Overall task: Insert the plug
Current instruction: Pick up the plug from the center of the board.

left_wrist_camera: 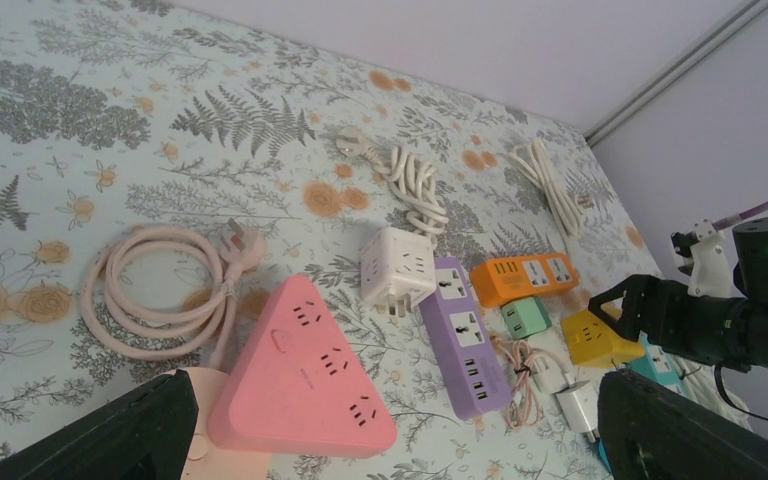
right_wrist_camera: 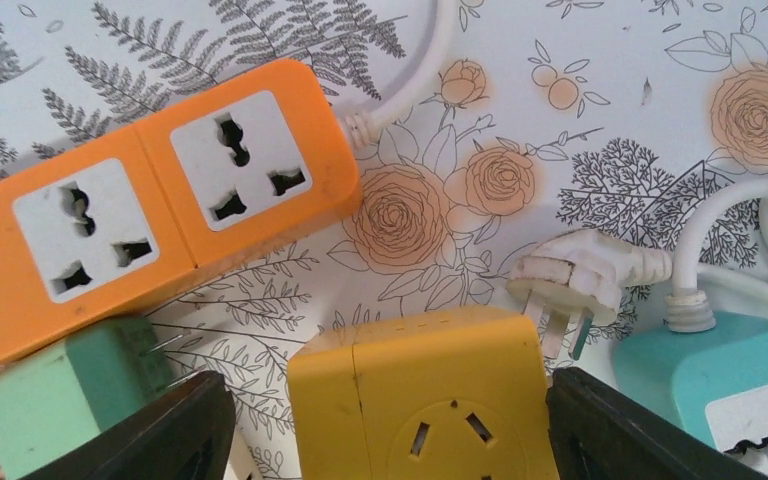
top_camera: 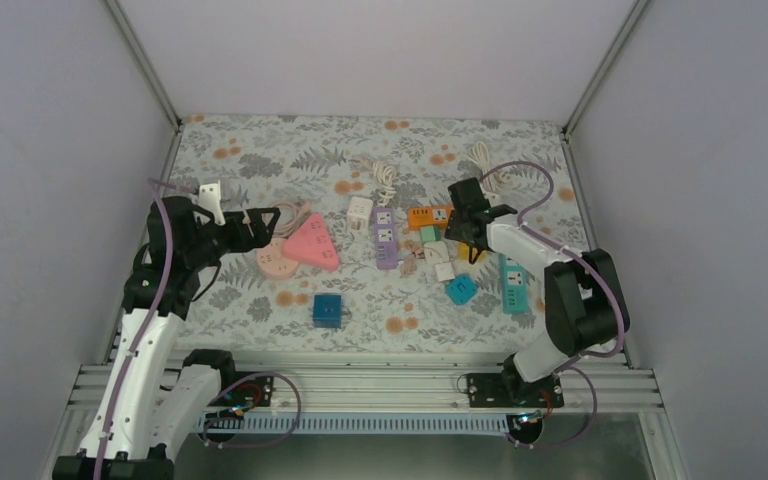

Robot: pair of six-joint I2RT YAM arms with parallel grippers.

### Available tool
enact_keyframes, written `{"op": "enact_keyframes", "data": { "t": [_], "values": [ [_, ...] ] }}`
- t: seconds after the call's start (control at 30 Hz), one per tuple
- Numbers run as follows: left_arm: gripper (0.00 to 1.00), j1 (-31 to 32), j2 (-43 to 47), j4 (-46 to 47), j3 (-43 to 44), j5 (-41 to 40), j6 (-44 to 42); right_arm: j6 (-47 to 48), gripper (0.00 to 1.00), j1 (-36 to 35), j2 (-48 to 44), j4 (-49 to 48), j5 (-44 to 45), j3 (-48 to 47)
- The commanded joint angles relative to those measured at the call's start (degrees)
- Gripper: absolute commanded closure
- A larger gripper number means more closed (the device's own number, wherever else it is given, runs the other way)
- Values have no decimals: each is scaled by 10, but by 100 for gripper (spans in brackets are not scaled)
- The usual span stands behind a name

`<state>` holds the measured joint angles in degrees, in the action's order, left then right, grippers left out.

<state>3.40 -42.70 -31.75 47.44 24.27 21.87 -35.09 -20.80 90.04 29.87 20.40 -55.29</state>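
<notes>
A yellow cube socket [right_wrist_camera: 430, 400] lies on the floral mat between the fingers of my right gripper [right_wrist_camera: 385, 425], which is open; neither finger clearly presses on it. A white three-pin plug [right_wrist_camera: 570, 275] on a white cord lies just beyond the cube's right corner. From above, the right gripper [top_camera: 470, 240] hangs over the cluster of sockets at centre right. My left gripper [top_camera: 270, 222] is open and holds nothing. It hovers over the pink triangular power strip [left_wrist_camera: 300, 375], which lies beside a round peach socket whose coiled pink cord ends in a pink plug [left_wrist_camera: 243, 243].
An orange strip [right_wrist_camera: 150, 215], a green adapter [right_wrist_camera: 70, 395] and a teal strip [right_wrist_camera: 730, 370] crowd round the yellow cube. A purple strip [left_wrist_camera: 465, 335], a white cube socket [left_wrist_camera: 398, 265] and a blue cube [top_camera: 327, 310] lie mid-mat. White cords [top_camera: 485, 160] are coiled at the back.
</notes>
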Motion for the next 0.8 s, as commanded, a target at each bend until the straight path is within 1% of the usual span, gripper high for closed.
{"op": "enact_keyframes", "data": {
  "t": [0.0,0.13,0.23,0.33,0.4,0.53,0.6,0.7,0.77],
  "values": [
    [0,2,0,15,-3,10,6,1,19,7,14,6,39,-11],
    [0,1,-6,18,-6,14,6,-4,18,9,14,9,54,-9],
    [0,1,-12,22,-7,19,6,0,23,10,18,4,34,-10],
    [0,1,-15,25,-7,21,7,-3,26,14,23,1,14,-10],
    [0,1,-14,27,-7,22,9,-4,26,17,23,-2,6,-7],
    [0,1,-10,27,-10,25,12,-5,23,22,25,-5,-2,-5],
    [0,1,-9,28,-12,29,14,-6,23,25,26,-11,-10,1],
    [0,0,-9,28,-15,33,17,-3,30,30,24,-26,-27,10],
    [0,1,-7,28,-17,34,19,2,38,34,24,-33,-44,11]
  ]
}}
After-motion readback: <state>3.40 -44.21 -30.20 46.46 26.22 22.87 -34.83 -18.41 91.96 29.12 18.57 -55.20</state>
